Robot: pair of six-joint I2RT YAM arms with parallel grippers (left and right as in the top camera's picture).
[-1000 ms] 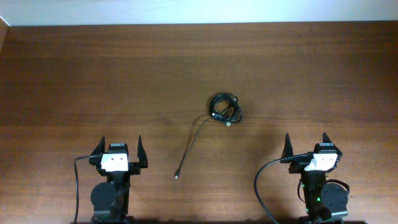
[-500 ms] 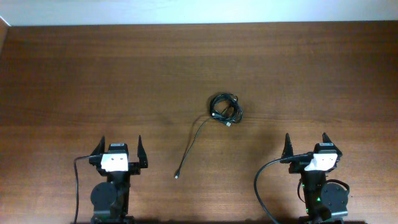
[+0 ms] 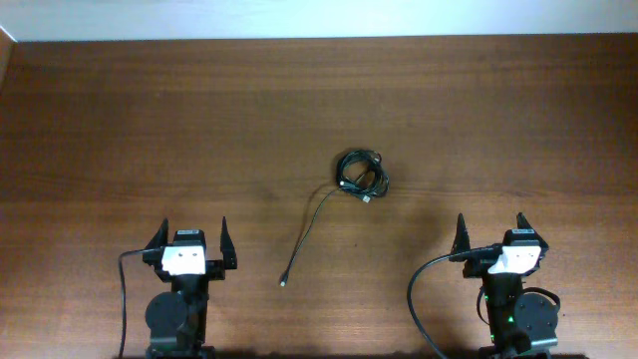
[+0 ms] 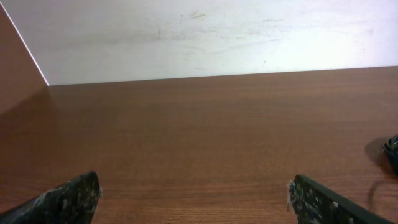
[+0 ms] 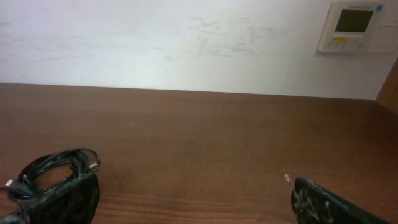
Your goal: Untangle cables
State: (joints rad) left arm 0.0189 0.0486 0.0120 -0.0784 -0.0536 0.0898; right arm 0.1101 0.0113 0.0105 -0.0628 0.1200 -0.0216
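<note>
Standing wide apart and holding nothing, the left jaws sit at the front of the left arm (image 3: 187,261), and the right jaws on the right arm (image 3: 513,259) are spread just as wide and equally empty. The cables (image 3: 361,175) lie on the worktop (image 3: 150,120) as a small tight black coil, well ahead of both jaws and between them: ahead and to the right of the left jaws, ahead and to the left of the right jaws, somewhat nearer the right ones and touching neither. One loose strand (image 3: 307,231) leaves the coil on its left-jaws side and runs back in a gentle curve to a pale plug (image 3: 284,282), which rests between the two arms, level with the left jaws and off to their right, apart from them. From the left wrist, both fingertips (image 4: 74,196) frame bare wood, with only the edge of the cables (image 4: 392,152) showing far right, outside the jaws. From the right wrist, the cables (image 5: 56,169) appear just beyond the left fingertip (image 5: 65,199), outside the gap rather than within it. A pale wall (image 4: 217,37) rises past the far edge of the worktop, and a small panel (image 5: 353,26) hangs on it ahead and right of the right jaws
</note>
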